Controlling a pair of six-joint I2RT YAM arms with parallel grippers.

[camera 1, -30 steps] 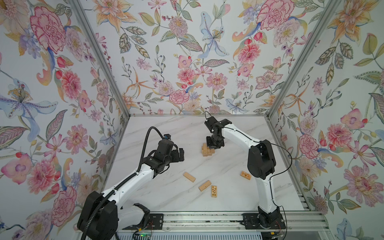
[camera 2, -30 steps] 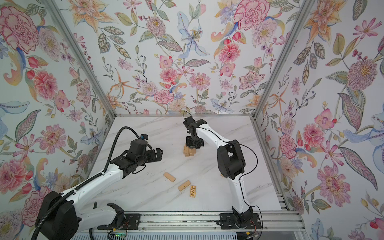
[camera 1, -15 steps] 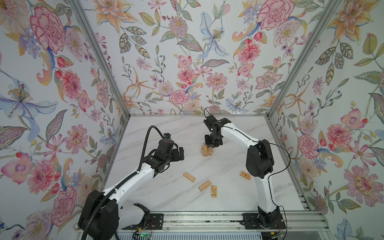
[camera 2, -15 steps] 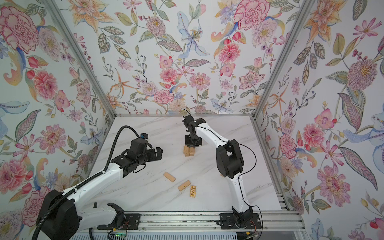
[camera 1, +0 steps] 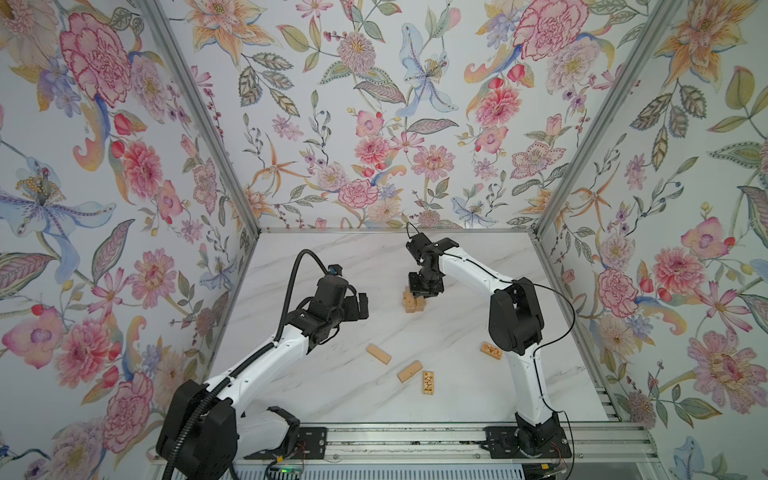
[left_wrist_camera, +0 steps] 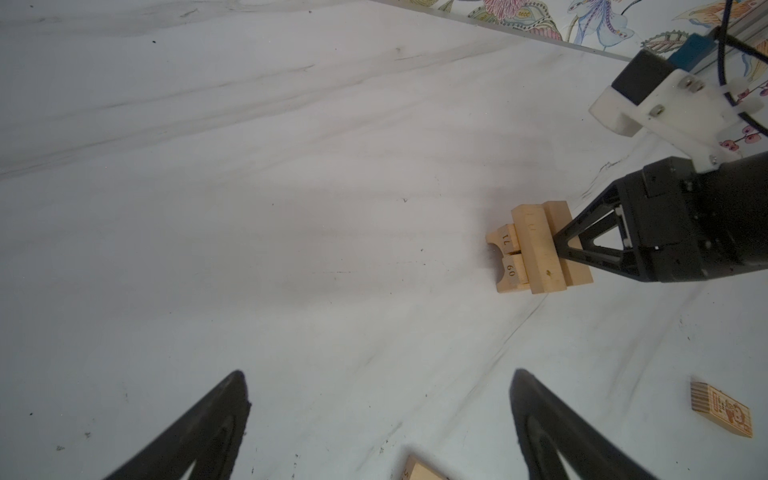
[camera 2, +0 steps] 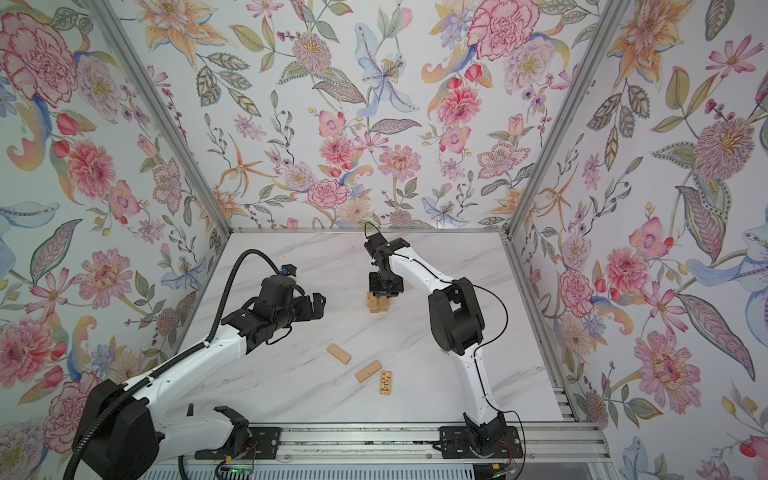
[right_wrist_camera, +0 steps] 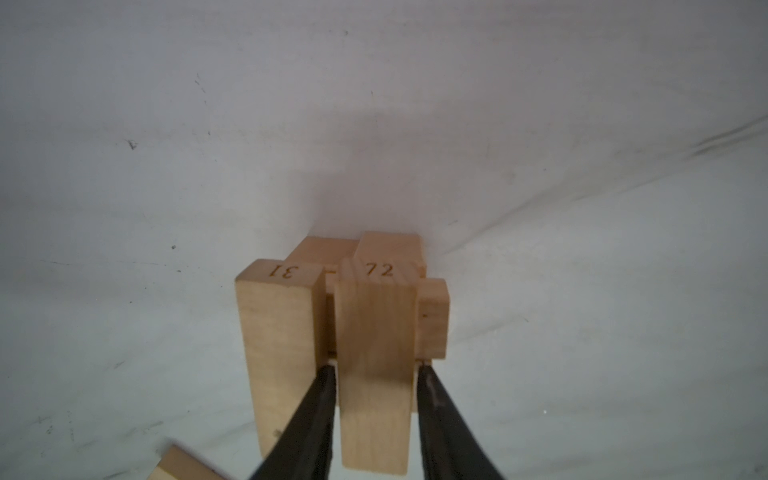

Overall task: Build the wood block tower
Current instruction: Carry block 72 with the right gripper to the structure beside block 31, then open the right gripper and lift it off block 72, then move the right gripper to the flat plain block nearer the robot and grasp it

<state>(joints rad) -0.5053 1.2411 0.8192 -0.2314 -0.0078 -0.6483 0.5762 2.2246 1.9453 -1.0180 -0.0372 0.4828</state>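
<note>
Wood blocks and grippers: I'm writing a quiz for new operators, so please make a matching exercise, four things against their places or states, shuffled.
Things:
1. block marked 72
2. block marked 31
3. engraved block beside the right arm
4. left gripper

States:
A. open, holding nothing
B. flat on the table, apart from the tower
C. between the fingers of the right gripper
D. on the tower's top, outside those fingers

Pairs: 1-C, 2-D, 3-B, 4-A

My gripper (right_wrist_camera: 375, 368) straddles block marked 72 (right_wrist_camera: 376, 332) atop the tower (right_wrist_camera: 324, 249). Fingers (right_wrist_camera: 311, 419) sit close against its long sides; contact unclear. Block marked 31 (right_wrist_camera: 278, 332) lies parallel, narrow gap between. White table (right_wrist_camera: 166, 166) beneath.
</note>
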